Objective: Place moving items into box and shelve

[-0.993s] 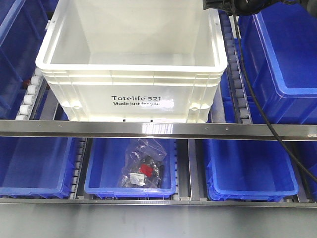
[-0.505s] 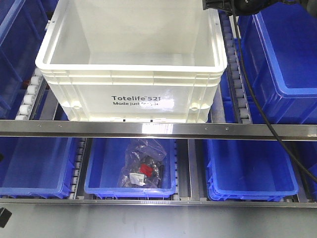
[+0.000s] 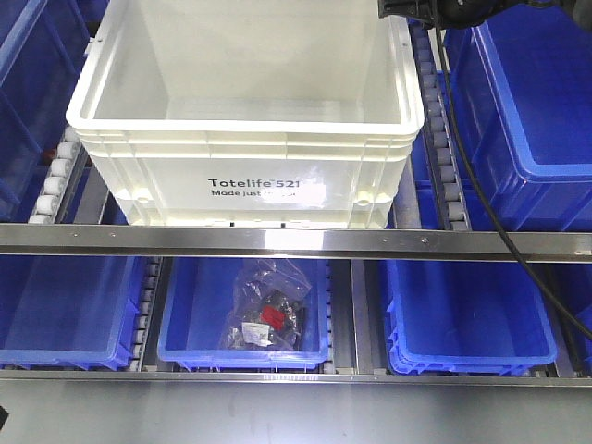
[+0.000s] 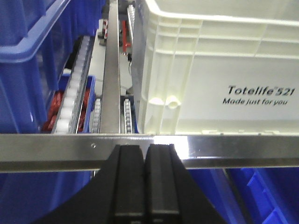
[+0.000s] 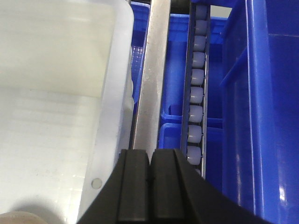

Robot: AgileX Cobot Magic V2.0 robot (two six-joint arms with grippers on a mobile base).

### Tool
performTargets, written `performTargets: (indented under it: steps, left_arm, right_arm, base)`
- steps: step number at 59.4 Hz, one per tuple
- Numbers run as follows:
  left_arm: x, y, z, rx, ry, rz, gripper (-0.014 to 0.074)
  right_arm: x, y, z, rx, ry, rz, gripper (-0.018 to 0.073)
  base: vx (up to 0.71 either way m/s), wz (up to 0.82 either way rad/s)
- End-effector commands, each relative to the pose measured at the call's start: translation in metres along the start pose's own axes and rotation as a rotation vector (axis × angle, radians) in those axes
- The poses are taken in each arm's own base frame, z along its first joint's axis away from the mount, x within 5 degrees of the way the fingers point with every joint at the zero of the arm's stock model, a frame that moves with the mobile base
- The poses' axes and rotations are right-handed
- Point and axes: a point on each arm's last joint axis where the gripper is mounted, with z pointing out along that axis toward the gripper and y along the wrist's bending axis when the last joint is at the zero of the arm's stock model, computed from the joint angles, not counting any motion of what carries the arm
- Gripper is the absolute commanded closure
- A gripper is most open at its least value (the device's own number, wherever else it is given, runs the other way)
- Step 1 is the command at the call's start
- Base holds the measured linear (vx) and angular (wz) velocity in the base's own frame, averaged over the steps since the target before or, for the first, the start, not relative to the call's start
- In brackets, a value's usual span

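Box [image 3: 250, 176], white with black print, sits on the upper tier of the shelf [image 3: 296, 242]. Its front wall is just behind the silver front rail, and it has not moved over the last second. From the front view its inside looks bare, though the near floor is hidden by the front wall.

At 9 o'clock of the box are a roller track [image 3: 57, 180] and dark blue bins [image 3: 28, 83]. The left fingers [image 4: 131, 177] are pressed together with nothing between them. They point at the front rail, just below the box's left front corner. Half a second ago a dark shape showed at the 7 o'clock corner of the front view; now only a sliver is left there, so I judge that arm is drawing back.

At 6 o'clock, on the lower tier, one blue bin holds a clear bag [image 3: 268, 310] of small parts.

The right fingers [image 5: 135, 186] are also closed and empty, above the box's right rim beside another roller track [image 5: 196, 93]. A pale rounded shape [image 5: 18, 217] shows inside the box at 7 o'clock of that view, possibly an item. Shelving looks done.
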Motion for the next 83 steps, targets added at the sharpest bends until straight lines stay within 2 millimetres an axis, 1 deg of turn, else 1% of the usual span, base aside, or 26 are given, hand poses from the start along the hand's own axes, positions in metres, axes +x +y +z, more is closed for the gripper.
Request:
performTargets:
  steps: [1, 9, 17, 30, 51, 64, 83]
  left_arm:
    - [-0.0087, -0.0021, -0.0025, 0.022, -0.085, -0.016, 0.0603]
    - [-0.0085, 0.0007, -0.0026, -0.028, -0.087, -0.027, 0.0603]
    - [-0.0086, 0.0018, -0.0027, -0.052, -0.09, -0.077, 0.0603]
    - [-0.0086, 0.002, -0.0027, -0.056, -0.088, -0.017, 0.0603]
    - [-0.0139, -0.0004, -0.0032, -0.028, -0.147, -0.037, 0.0603]
    - [-0.0129, -0.0022, -0.003, -0.014, -0.135, 0.041, 0.0603]
    - [-0.012, -0.0022, -0.0029, -0.014, -0.122, 0.039, 0.0603]
  right_arm:
    - [-0.0239, -0.0073, -0.0374, -0.007, -0.158, 0.004, 0.0568]
    - [-0.024, -0.0072, -0.0374, -0.007, -0.16, 0.004, 0.0568]
    - [-0.024, -0.0072, -0.0374, -0.007, -0.16, 0.004, 0.0568]
    - [-0.024, -0.0072, -0.0374, -0.007, -0.16, 0.004, 0.0568]
    - [-0.024, -0.0072, -0.0374, -0.007, -0.16, 0.004, 0.0568]
    - [-0.024, -0.0072, -0.0374, -0.007, -0.16, 0.004, 0.0568]
    - [-0.024, -0.0072, -0.0374, -0.007, -0.16, 0.004, 0.0568]
  base:
    - [0.0, 0.0]
    - [0.0, 0.0]
    - [0.0, 0.0]
    - [0.0, 0.0]
    - [0.0, 0.0]
    - [0.0, 0.0]
    - [0.0, 0.0]
